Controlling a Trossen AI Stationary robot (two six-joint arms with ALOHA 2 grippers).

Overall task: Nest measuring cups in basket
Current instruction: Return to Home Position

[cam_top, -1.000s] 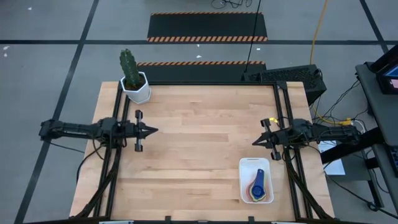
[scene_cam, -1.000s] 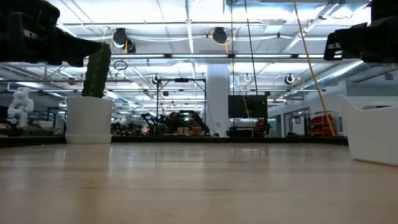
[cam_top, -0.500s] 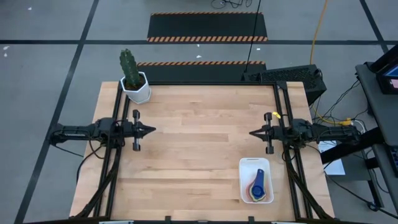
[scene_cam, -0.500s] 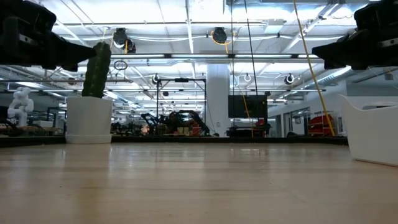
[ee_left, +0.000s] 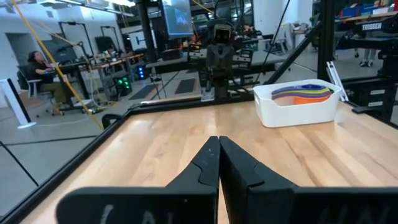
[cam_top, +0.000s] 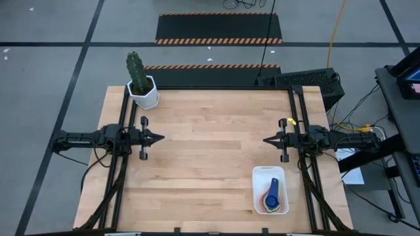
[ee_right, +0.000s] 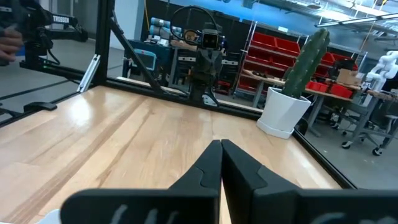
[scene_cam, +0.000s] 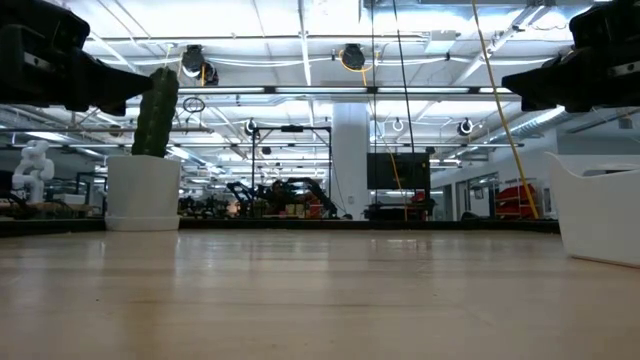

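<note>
the pale wooden worktop (cam_top: pixel 210 151) lies bare through its whole middle, with wide room between the two arms. the left end effector (cam_top: pixel 159 137) reaches in from the middle of the left edge, its fingers pressed together to a point. the right end effector (cam_top: pixel 266 140) faces it from the right edge, likewise closed and holding nothing. the small white rectangular plastic basket (cam_top: pixel 255 196) sits by the right edge, in the corner farthest from the white hexagonal cactus pot (cam_top: pixel 144 92). the nested plastic measuring cups (cam_top: pixel 268 204) lie inside it, the dark blue cup (cam_top: pixel 273 189) uppermost. from above, the lower ones show only as slivers of colour. the left wrist view shows orange and blue rims over the basket wall. the low view cuts the basket off and hides the cups altogether.
</note>
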